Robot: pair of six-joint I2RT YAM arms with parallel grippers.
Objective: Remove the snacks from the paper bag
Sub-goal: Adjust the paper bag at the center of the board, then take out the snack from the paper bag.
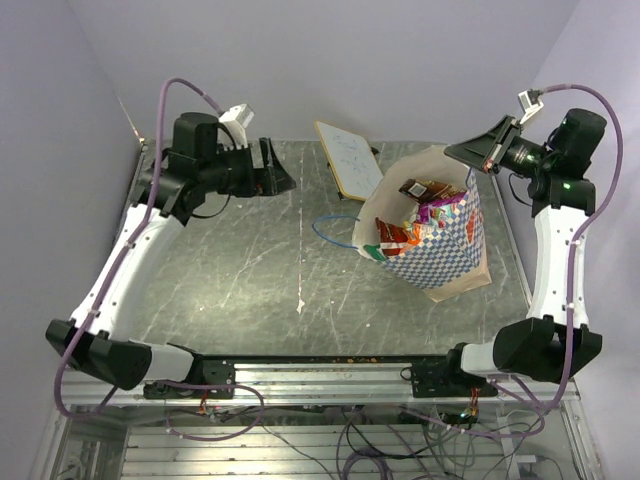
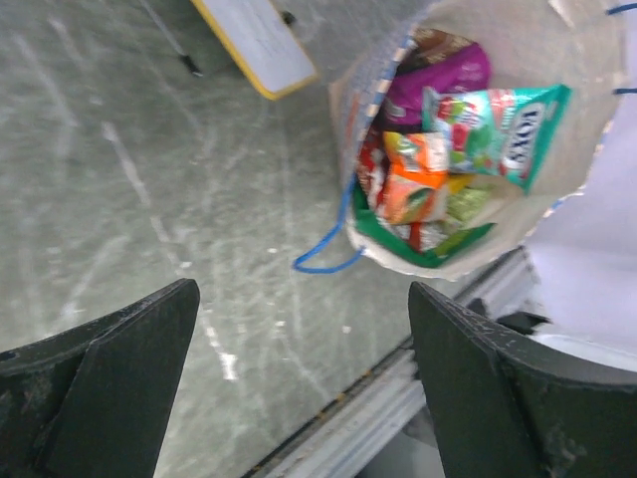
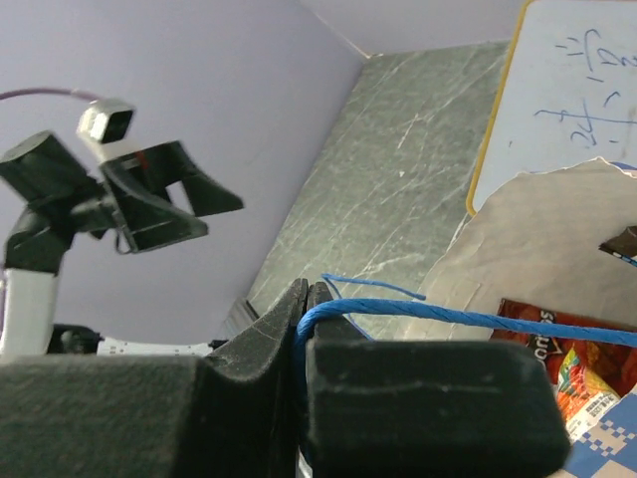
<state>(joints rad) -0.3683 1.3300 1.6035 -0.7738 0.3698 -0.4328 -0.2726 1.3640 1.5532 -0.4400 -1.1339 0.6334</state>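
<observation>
The paper bag (image 1: 447, 258), blue-and-white checkered outside and cream inside, stands right of centre with its mouth tilted toward the left. The snacks (image 1: 417, 213) fill it, several crinkly packets in red, magenta, orange and green. In the left wrist view the snacks (image 2: 450, 149) show through the bag's mouth (image 2: 518, 60). My right gripper (image 1: 472, 155) is above the bag's far rim. It is shut (image 3: 308, 295) on the bag's blue cord handle (image 3: 428, 317). My left gripper (image 1: 277, 172) hangs open and empty left of the bag, its fingers (image 2: 111, 383) wide apart over bare table.
A flat white board with a yellow edge (image 1: 348, 158) lies behind the bag, seen also in the wrist views as the board (image 2: 261, 42) and the board (image 3: 587, 90). The bag's other blue handle (image 1: 332, 229) loops out in the air above the table. A metal rail (image 1: 320, 375) runs along the near edge.
</observation>
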